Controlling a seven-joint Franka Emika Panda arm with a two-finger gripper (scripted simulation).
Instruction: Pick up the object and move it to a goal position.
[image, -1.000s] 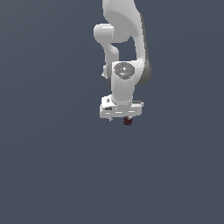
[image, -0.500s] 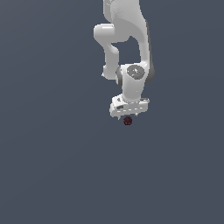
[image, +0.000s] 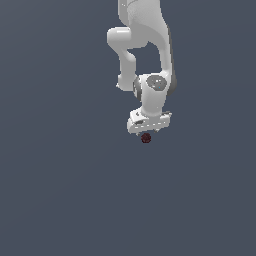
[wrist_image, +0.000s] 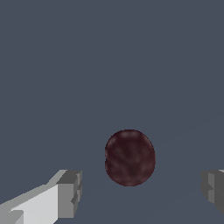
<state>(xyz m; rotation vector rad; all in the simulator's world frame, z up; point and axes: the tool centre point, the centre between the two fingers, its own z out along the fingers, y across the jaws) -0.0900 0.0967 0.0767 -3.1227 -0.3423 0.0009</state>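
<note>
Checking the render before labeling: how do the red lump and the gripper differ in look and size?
Color: the lump is dark red with darker mottling; the gripper is white with gray fingertips.
Shape: the lump is roundish and bumpy; the gripper is blocky with flat faces.
Size: the lump is much narrower than the gripper, sitting with gaps on both sides between its open fingers.
Shared: both sit against the same plain gray background.

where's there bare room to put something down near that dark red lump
Nearly everywhere. The grey surface is bare on both sides of the exterior view and all below the dark red lump. The only crowded spot is at the lump, where the open pincer sits, a finger either side with gaps.
</note>
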